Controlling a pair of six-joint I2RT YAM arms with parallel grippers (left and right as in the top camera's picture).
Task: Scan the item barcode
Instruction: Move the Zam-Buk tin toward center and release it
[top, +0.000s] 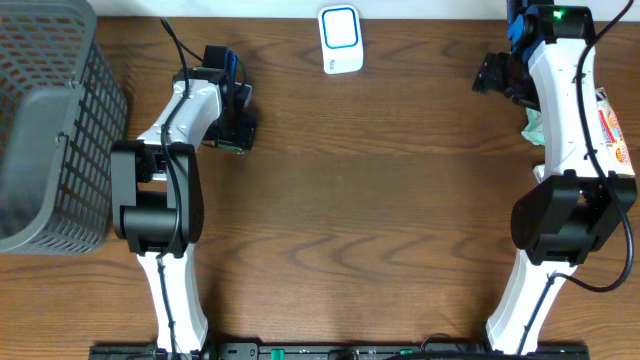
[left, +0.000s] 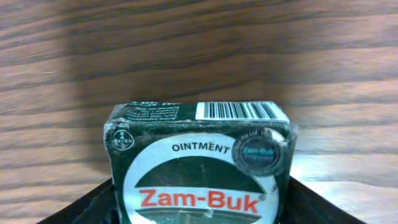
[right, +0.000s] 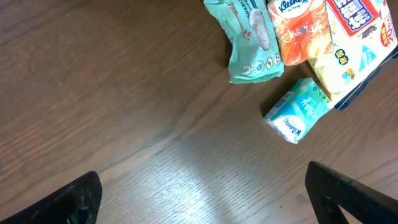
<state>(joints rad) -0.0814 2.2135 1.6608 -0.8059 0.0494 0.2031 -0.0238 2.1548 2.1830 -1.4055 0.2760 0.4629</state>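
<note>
A dark green Zam-Buk ointment box (left: 199, 168) lies on the wooden table between the fingers of my left gripper (left: 200, 208). Both black fingers (left: 87, 208) are closing in on its sides, but the gripper is not yet shut on it. The box's barcode (left: 239, 111) shows on its far top edge. From overhead, the left gripper (top: 232, 125) sits at the back left. The white, blue-rimmed scanner (top: 341, 40) lies to its right at the back centre. My right gripper (right: 205, 193) is open over bare wood, at the back right (top: 497, 75).
A grey mesh basket (top: 50, 130) stands at the left edge. Near the right arm lie a mint green packet (right: 249, 37), an orange Kleenex pack (right: 298, 28), a teal tissue pack (right: 298, 109) and a yellow snack bag (right: 354, 43).
</note>
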